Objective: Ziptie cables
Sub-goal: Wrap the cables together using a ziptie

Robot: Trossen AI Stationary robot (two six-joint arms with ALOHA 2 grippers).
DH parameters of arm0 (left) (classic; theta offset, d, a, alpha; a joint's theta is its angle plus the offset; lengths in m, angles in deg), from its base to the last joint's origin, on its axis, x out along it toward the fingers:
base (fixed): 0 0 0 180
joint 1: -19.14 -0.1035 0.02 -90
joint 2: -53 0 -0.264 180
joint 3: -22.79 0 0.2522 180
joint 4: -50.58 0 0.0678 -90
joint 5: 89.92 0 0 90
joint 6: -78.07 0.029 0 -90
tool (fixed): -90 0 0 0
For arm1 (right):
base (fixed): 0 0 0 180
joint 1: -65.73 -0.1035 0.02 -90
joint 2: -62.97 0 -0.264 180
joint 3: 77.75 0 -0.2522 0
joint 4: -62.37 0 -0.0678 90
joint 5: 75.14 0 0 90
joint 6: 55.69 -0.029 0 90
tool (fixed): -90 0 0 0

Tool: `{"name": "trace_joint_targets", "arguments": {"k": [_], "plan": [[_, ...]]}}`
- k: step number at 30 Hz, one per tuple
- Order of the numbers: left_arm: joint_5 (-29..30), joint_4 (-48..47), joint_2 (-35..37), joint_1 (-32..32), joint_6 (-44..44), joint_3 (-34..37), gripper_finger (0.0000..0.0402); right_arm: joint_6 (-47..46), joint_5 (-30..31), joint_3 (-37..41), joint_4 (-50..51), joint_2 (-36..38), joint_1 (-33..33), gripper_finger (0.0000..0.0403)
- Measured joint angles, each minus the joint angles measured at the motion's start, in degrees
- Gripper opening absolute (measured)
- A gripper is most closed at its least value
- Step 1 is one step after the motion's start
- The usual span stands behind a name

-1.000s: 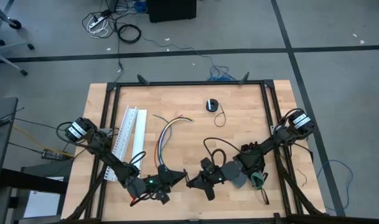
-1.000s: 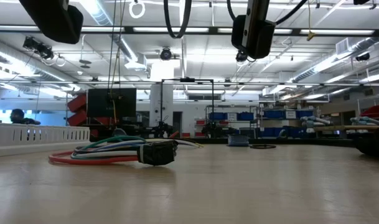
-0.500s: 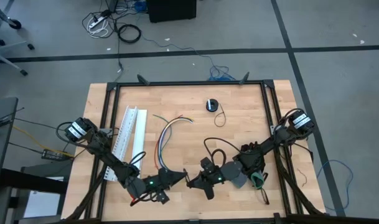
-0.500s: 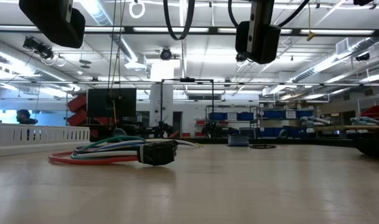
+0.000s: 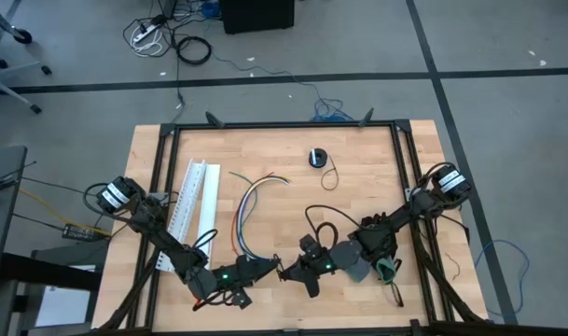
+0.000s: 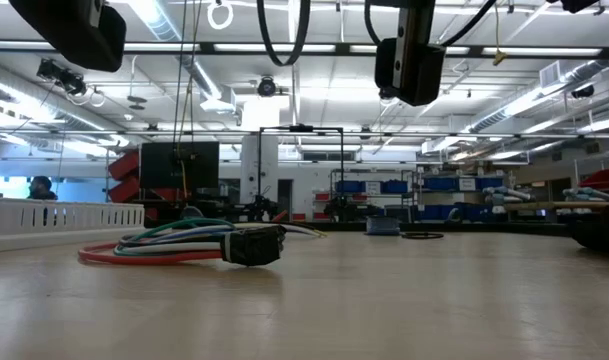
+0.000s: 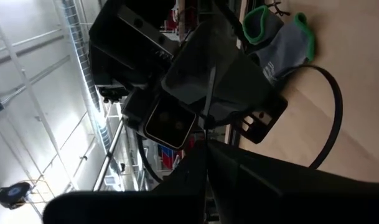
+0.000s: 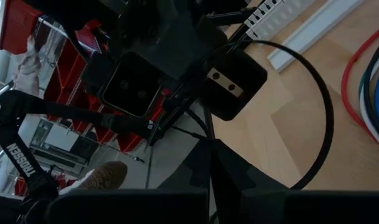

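Well, here is what I see from my station.

Left fingers: closed, close to the tabletop's lower edge as the high view shows it, about midway along that edge and pointing toward the right arm. In the left wrist view they pinch the end of a thin black strip, which I read as a ziptie.

Right fingers: closed, tip to tip with the left ones over that same edge. The strip runs up to them in the left wrist view, but I cannot tell whether they actually grip it.

Ziptie: off the wood, stretched straight between the two sets of fingers. I can only make out this one.

Cables: flat on the tabletop in a loose curve, left of centre. Their splayed ends point to the far edge and the other end curves toward the left fingers. Neither arm touches them. In the low view they lie bunched, with a small dark block at their end.

White slotted channel: just beside the cables, toward the tabletop's left edge, lying at a slant.

Round black object: near the far edge, about midway along it, with a thin black cord looping off it.

Grey and green glove: by the right arm, toward the lower right corner.

Room behind: a person shows at the far left of the low view, well beyond the tabletop.
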Motion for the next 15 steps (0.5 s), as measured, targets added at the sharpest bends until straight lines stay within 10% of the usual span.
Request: {"name": "trace_joint_targets", "arguments": {"k": [15], "plan": [[-2.25,-1.41,0.04,-0.12,-8.70,0.00,0.0000,-0.52,-1.49,0.00,0.07,0.00,0.79,0.0000]]}}
